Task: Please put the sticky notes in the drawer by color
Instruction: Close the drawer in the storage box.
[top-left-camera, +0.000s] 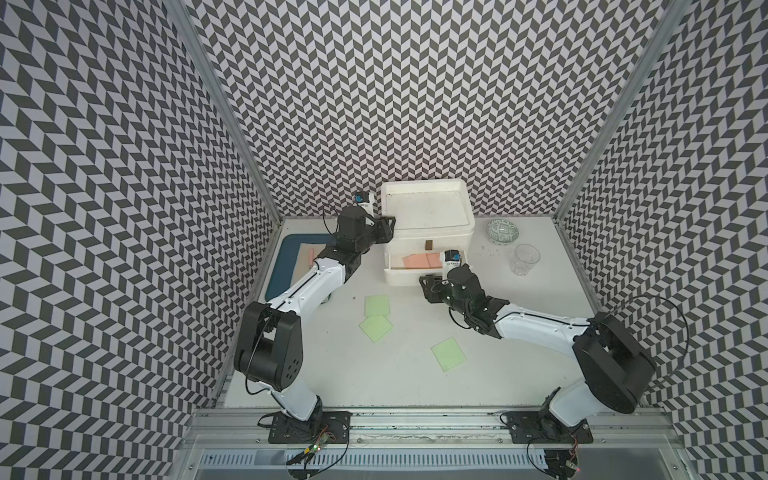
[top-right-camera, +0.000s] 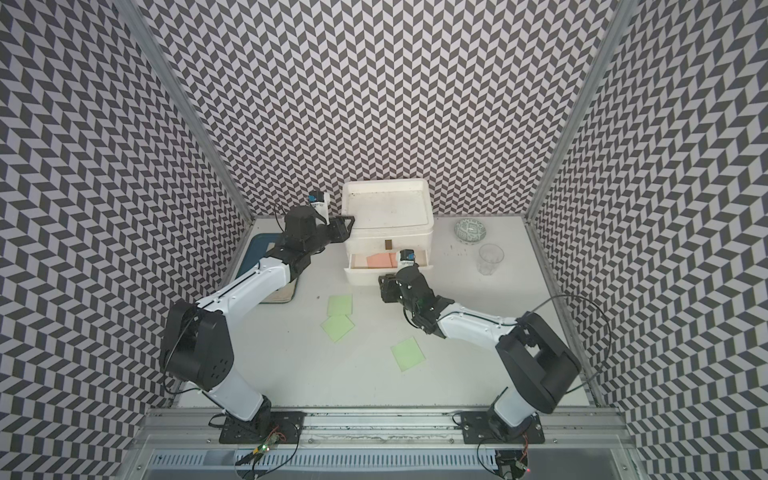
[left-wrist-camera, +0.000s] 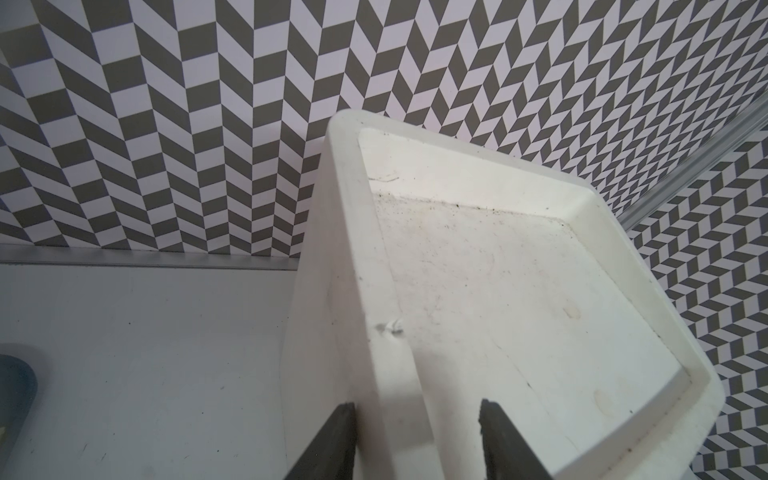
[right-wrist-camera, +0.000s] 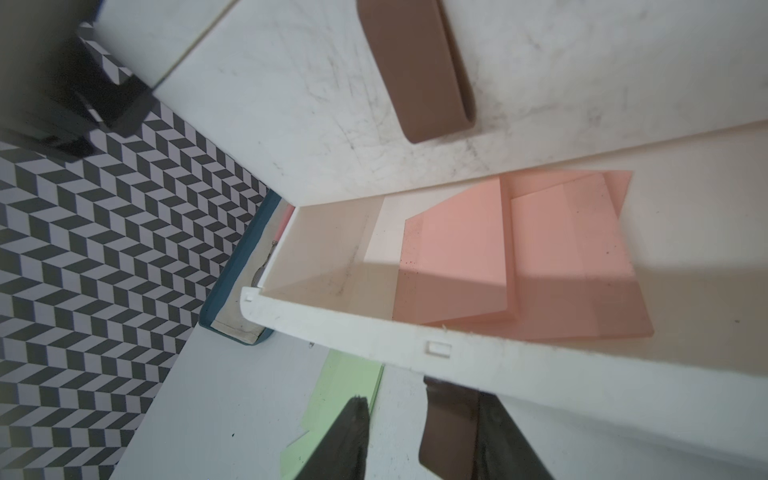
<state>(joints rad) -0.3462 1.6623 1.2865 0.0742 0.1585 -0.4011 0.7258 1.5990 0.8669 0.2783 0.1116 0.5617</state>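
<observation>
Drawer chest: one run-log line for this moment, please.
left fingers: straddling chest top rim | right fingers: around open drawer handle | open drawer: pink notes inside | table: three green notes waiting

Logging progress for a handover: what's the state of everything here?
chest: top drawer shut, open drawer just below it.
pink notes: inside the open drawer.
green notes: three flat on the table.
glass: upright.
bowl: upright.
left end effector: jaws apart, astride chest rim.
right end effector: at open drawer's handle, grip unclear.
</observation>
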